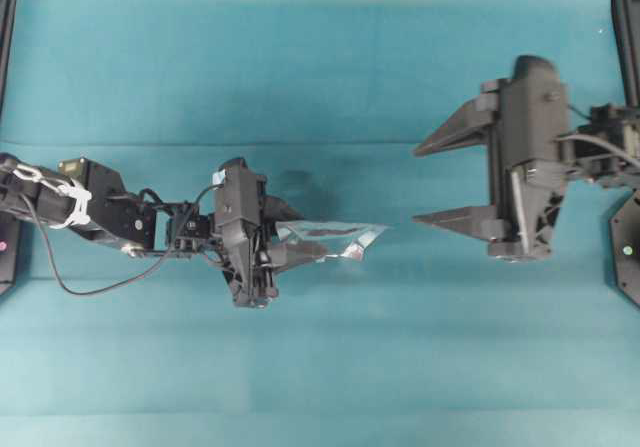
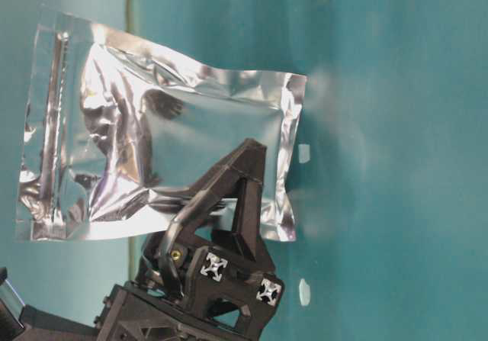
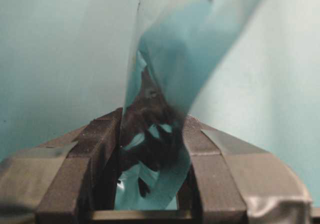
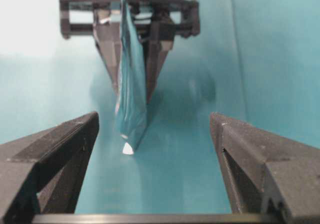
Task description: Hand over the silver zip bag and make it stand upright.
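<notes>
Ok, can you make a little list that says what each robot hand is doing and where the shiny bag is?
left tool: shut on the silver zip bag, holding it above the table
right tool: open wide, empty, facing the bag
gap: right tool apart from the bag, not touching
bag: crinkled, edge-on to the right tool
table: teal cloth
handover: not yet done

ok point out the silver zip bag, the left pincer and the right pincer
silver zip bag (image 2: 191,127): table-level view, crinkled centre panel.
left pincer (image 1: 305,232): overhead view, between fingertips, clamping the bag.
right pincer (image 1: 430,185): overhead view, open gap between fingertips.
</notes>
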